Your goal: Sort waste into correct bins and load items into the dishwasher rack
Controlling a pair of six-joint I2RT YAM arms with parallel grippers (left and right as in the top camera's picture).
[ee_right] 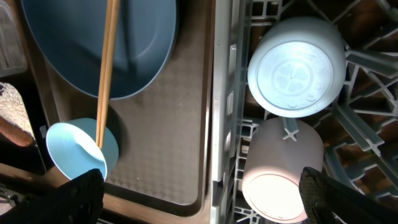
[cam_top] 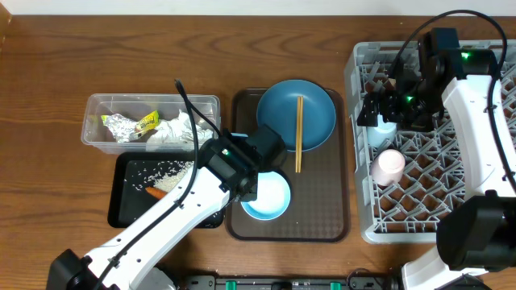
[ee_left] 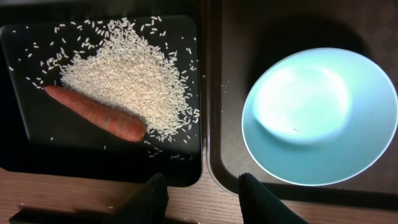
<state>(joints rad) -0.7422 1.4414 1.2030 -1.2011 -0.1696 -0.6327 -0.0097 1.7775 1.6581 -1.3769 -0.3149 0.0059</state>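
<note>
The clear tub [cam_top: 97,133] holds tissues [cam_top: 179,129] and the foil wrapper [cam_top: 133,125]. Rice [ee_left: 124,71] and a carrot [ee_left: 93,113] lie in the black tray [ee_left: 37,152]. On the brown serving tray rest the blue plate [cam_top: 282,109], with chopsticks [cam_top: 298,137] across it, and the bowl [ee_left: 317,115]. My left gripper [ee_left: 202,200] hangs open and empty above the gap between the two trays. In the rack [ee_right: 224,124] a light blue cup [ee_right: 297,65] and a pink cup [ee_right: 283,171] sit upside down. My right gripper [ee_right: 211,202] is wide open above the rack's left edge, holding nothing.
The brown serving tray [cam_top: 322,217] lies between the black tray and the rack. The rack [cam_top: 364,234] fills the right side of the table. My left arm [cam_top: 145,234] crosses over the black tray's near right corner. Bare wood runs along the back.
</note>
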